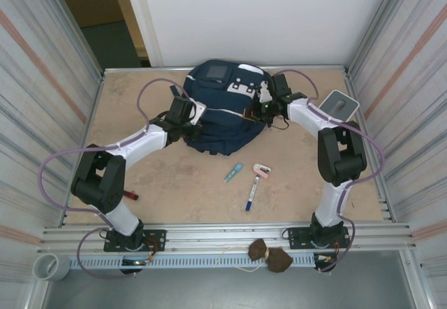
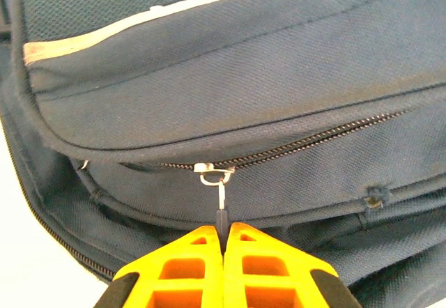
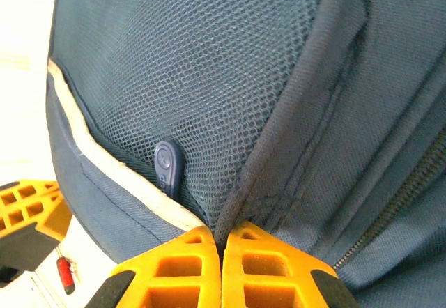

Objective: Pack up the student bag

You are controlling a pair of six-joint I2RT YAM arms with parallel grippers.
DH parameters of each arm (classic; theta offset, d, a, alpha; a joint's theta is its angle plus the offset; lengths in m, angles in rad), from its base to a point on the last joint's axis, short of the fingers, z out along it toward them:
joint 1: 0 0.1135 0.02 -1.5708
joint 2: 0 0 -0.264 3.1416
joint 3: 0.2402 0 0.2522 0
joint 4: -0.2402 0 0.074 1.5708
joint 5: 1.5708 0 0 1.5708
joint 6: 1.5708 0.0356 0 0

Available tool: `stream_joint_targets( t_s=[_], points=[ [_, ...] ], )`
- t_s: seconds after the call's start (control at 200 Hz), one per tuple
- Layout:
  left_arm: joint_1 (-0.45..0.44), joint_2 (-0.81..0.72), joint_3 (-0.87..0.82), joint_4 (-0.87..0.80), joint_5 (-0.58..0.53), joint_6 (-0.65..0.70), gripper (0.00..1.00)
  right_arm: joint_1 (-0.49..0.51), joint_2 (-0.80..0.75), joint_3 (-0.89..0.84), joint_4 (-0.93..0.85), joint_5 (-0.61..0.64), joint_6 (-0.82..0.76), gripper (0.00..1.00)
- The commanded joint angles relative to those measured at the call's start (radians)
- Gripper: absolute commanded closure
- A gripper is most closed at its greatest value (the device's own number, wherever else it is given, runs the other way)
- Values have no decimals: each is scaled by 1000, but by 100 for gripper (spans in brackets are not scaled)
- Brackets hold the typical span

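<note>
The student bag point(image 1: 222, 117), a big navy-blue backpack with a pale stripe and a grey square patch, lies at the back middle of the table. At its left side my left gripper point(image 1: 193, 113) is shut on the dark tab of a zipper pull point(image 2: 221, 202). That pull hangs from a silver slider point(image 2: 212, 171) on a zipper that looks open to the right of the slider. My right gripper point(image 1: 266, 108) is at the bag's right side. Seen from the right wrist, its jaws point(image 3: 223, 235) are shut on a fold of the bag's fabric beside the mesh pocket point(image 3: 209, 92). A small navy tab point(image 3: 168, 166) pokes out of that pocket.
On the table in front of the bag lie a teal pen point(image 1: 233, 173), a pink-and-white item point(image 1: 261, 169) and a blue marker point(image 1: 251, 196). A grey-and-white box point(image 1: 339, 103) sits at the back right. A small red item point(image 1: 131, 196) lies by the left arm. Brown lumps point(image 1: 271, 254) rest on the front rail.
</note>
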Motion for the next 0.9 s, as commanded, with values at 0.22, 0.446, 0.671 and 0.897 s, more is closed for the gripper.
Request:
stream_joint_targets(
  t_s=[0.22,0.446,0.671,0.897],
  points=[
    [-127,12,54,-11,96,-85,100,-49,-36,76,-13,122,6,68],
    [-181,56,122,16,145,-114,100,-26,-280,-260,46,236,48,36],
    [-193,43,102,26,155,-121,100,17,-242,-372,201,219,127,31],
    [-185,-14,36,3,73,-99,100,21,-153,-311,163,305,95,78]
  ],
)
